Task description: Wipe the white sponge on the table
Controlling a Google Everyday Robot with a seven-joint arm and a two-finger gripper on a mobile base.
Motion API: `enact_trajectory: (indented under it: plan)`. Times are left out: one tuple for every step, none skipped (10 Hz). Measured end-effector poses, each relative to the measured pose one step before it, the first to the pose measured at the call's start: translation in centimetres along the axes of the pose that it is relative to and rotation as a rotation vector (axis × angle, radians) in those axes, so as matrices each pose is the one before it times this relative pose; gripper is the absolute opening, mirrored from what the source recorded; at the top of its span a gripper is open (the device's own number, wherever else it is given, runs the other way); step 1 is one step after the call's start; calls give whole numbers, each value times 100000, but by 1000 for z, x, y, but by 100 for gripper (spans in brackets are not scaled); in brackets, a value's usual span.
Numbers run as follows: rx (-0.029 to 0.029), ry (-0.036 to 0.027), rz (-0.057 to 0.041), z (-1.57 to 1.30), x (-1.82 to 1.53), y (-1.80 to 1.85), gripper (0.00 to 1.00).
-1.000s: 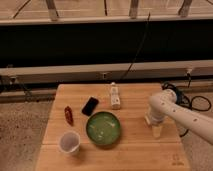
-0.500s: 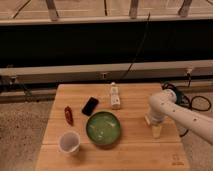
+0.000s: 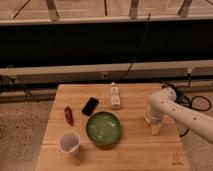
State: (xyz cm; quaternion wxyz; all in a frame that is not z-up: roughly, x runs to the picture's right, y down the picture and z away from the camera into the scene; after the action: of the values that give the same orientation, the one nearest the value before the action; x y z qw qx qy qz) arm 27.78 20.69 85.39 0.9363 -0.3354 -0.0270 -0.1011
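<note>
1. Here, the gripper point(image 3: 154, 122) sits at the right side of the table point(image 3: 125, 156), pointing down from the end of the white arm point(image 3: 186, 116), which reaches in from the right edge of the view.
2. The white sponge point(image 3: 157, 130) cannot be made out – the small pale block showing just below the arm's tip, near the table's right edge, is one of the gripper's fingers.
3. The gripper appears to be down near the tabletop, but the arm's end covers the meeting point; the tool is half open and closing, and I cannot tell whether the sponge is between its fingers.
4. A green bowl point(image 3: 103, 128) stands near the middle of the table, left of the gripper and well apart from it.
5. A clear plastic cup point(image 3: 69, 142) stands upright to the lower left of the bowl, close to its rim.
6. A small red object point(image 3: 68, 115) lies above the cup, near the table's left edge – its kind is not clear.
7. A black phone point(image 3: 90, 106) lies tilted between the red object and the bowl's upper rim.
8. A white bottle lies lengthwise at the far edge of the table, above the bowl, with a dark cable point(image 3: 137, 50) running up behind it.
9. A small dark mark point(image 3: 174, 161) shows on the wood near the table's lower right corner.
</note>
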Motion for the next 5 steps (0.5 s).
enact_trajectory:
  plan:
    - [-184, 67, -37, -191, 17, 94, 31]
    - [-472, 22, -163, -137, -20, 254, 21]
    - [-771, 106, -200, -80, -3, 365, 15]
    - [119, 15, -123, -127, -10, -48, 8]
    - [-188, 24, 57, -114, 50, 88, 1]
